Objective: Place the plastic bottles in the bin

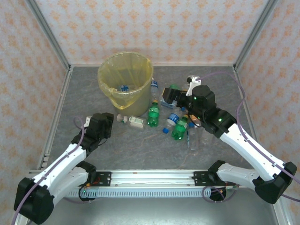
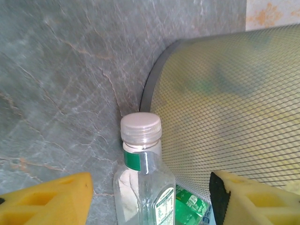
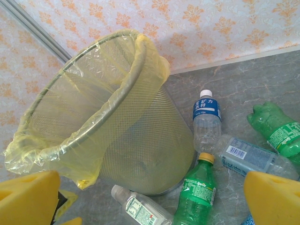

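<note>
Left tool (image 2: 151,192) is open, its pads on either side of a clear white-capped bottle (image 2: 142,178) lying just beside the bin (image 1: 108,89), neither pad touching it. Right tool (image 3: 152,187) gapes wide and empty over the other bottles (image 1: 153,116), scattered on the table (image 1: 140,150) right of the bin.

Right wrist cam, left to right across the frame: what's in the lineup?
bin → clear white-capped bottle → green bottle with yellow cap → clear bottle lying with barcode label → green bottle at the right edge
</note>
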### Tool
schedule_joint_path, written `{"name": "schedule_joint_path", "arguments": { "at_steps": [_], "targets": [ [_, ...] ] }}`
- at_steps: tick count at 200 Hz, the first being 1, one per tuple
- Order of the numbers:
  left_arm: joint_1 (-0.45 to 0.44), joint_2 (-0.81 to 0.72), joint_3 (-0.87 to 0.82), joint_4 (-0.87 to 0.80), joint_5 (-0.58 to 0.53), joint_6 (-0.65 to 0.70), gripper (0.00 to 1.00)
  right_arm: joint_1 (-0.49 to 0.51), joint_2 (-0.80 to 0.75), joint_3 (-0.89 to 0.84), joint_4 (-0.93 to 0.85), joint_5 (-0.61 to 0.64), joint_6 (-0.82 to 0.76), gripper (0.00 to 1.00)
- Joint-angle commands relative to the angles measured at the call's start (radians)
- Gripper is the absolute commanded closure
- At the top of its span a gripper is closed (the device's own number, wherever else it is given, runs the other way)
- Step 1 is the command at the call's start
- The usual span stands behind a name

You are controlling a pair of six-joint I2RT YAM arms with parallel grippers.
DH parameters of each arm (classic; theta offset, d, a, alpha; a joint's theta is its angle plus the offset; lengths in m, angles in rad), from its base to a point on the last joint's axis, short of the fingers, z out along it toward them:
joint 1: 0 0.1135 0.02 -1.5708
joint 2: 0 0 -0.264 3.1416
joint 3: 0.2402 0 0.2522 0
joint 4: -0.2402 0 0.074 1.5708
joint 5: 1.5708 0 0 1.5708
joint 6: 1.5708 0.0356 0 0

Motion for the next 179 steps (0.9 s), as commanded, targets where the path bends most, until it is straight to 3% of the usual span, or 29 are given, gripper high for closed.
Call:
{"name": "schedule_joint_path", "arguments": {
  "at_steps": [1,83,179],
  "targets": [
    [0.009,0.064,-0.026,0.173,0.072,-0.026,0.36,0.004,-0.014,0.000,0.025,0.007,0.007,0.00],
    [0.020,0.339,0.026,0.365,0.159,-0.011,0.39,0.005,-0.054,-0.024,0.009,0.047,0.003,0.00],
    [0.042,0.499,0.089,0.387,0.158,0.021,0.39,0.005,-0.054,-0.013,-0.005,0.075,-0.020,0.00]
  ]
}}
